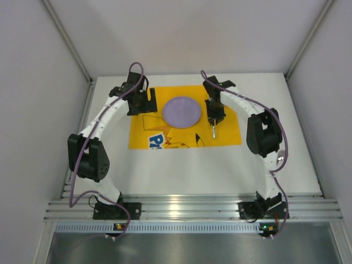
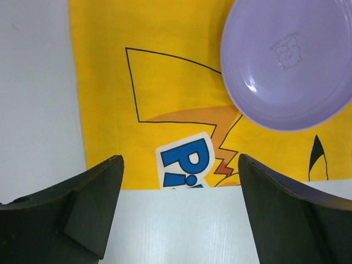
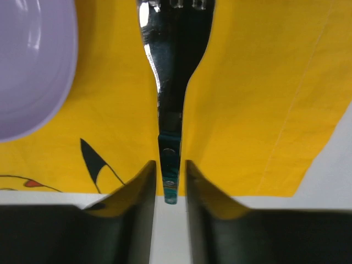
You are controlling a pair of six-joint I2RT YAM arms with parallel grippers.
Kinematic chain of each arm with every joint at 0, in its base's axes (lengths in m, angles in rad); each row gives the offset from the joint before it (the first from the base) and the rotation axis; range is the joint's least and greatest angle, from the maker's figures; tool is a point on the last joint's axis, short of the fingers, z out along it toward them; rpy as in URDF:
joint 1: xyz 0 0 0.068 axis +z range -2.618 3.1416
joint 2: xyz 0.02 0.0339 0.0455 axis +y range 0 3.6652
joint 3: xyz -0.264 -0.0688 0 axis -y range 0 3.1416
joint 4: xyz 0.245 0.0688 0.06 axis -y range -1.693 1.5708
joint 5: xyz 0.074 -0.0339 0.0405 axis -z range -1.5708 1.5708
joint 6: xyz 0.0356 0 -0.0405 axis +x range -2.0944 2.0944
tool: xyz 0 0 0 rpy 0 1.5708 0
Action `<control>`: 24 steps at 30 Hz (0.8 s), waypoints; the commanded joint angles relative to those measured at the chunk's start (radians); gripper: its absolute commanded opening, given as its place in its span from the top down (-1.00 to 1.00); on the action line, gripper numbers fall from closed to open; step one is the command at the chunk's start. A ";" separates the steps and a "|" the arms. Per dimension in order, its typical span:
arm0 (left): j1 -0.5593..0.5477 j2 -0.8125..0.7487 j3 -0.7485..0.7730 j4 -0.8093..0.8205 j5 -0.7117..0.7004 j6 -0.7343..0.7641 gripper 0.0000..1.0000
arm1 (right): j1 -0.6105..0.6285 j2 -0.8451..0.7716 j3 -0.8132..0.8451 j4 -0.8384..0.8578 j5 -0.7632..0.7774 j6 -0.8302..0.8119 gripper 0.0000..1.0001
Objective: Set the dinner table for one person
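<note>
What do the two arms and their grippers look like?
The left arm and right arm have white curved links, bulky black joint housings and black bases. A purple cable runs along each. The left gripper and right gripper have matte black wedge-shaped fingers.

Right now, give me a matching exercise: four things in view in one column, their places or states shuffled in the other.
1 round lilac plastic plate
2 shiny metal fork
3 yellow rectangular cartoon-print cloth
4 left tool

A open, empty
B clamped in the right tool
C flat on the matte white tabletop
D resting on the yellow cloth

Pairs: 1-D, 2-B, 3-C, 4-A
</note>
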 commanded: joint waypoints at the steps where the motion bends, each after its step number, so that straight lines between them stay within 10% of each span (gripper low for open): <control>1: 0.014 -0.059 -0.025 -0.006 -0.018 0.023 -0.80 | 0.008 0.005 0.064 -0.016 0.009 -0.008 0.29; 9: 0.022 -0.027 0.002 0.000 0.019 0.029 -0.80 | 0.008 -0.133 0.051 -0.003 0.011 0.006 -0.36; 10: 0.022 -0.023 0.008 -0.002 0.026 0.029 -0.80 | 0.008 -0.170 0.028 -0.004 0.019 0.009 -0.98; 17: 0.021 0.014 0.013 0.038 0.068 0.019 -0.80 | -0.183 -0.602 -0.450 0.155 -0.239 0.097 -1.00; 24: 0.011 0.059 -0.011 0.087 0.147 0.012 -0.79 | -0.434 -0.832 -0.719 0.029 -0.032 0.204 -0.99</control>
